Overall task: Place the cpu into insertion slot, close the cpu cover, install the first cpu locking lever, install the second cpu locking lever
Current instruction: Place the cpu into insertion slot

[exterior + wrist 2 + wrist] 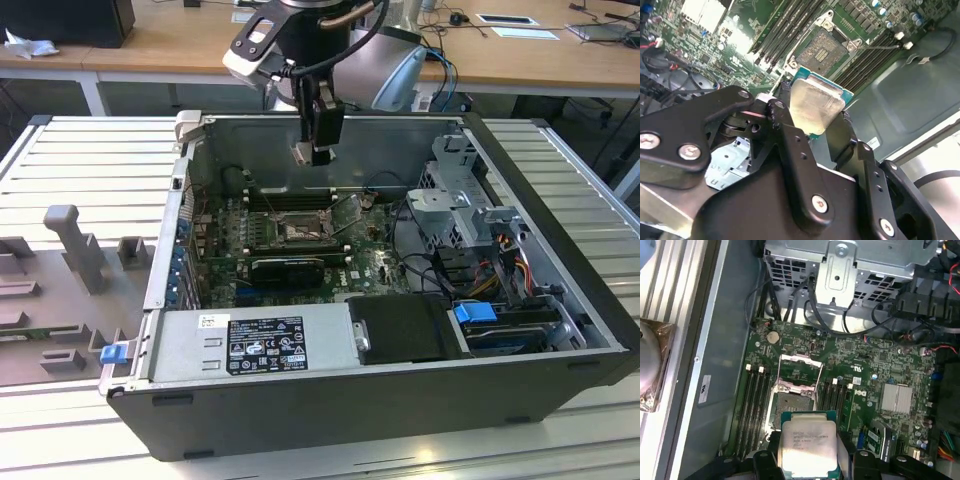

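Observation:
My gripper [318, 150] hangs inside the open computer case, above the green motherboard [360, 262], shut on the cpu [815, 105]. The cpu [807, 442] is a small square chip with a pale metal top, pinched at two opposite edges by the black fingers [790, 137]. Below and ahead of it lies the insertion slot [792, 402], its dark centre bare, also seen in the exterior view [295, 228] and second wrist view [824, 50]. The cpu cover [798, 358] stands swung open at the slot's far side. The chip is apart from the slot, still in the air.
Long black memory slots [754, 405] flank the socket on both sides. A metal drive cage [455, 190] with cables, a black drive cover [405, 328] and the power supply [255, 340] crowd the case. Grey fixtures [75, 245] sit on the table at the exterior view's left.

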You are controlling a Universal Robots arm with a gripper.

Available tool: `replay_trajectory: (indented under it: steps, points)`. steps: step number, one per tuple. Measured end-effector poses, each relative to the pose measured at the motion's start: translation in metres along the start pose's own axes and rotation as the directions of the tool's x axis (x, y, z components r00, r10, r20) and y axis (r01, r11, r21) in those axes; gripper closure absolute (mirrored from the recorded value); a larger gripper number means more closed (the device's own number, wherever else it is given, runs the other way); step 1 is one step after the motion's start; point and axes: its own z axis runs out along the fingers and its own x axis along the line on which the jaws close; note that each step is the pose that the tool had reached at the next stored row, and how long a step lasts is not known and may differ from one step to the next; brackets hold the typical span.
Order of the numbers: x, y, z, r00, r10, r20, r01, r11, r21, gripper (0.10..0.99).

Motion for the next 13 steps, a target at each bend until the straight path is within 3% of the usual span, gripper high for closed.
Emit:
replay_trajectory:
  steps: [7, 13]
  points:
    - [0.0000, 0.0000, 0.0002, 0.9972, 0.074, 0.0065, -0.074, 0.9973, -0.002, 0.561]
    - [0.0000, 0.0000, 0.0004, 0.9909, 0.134, 0.0116, -0.134, 0.9910, -0.003, 0.561]
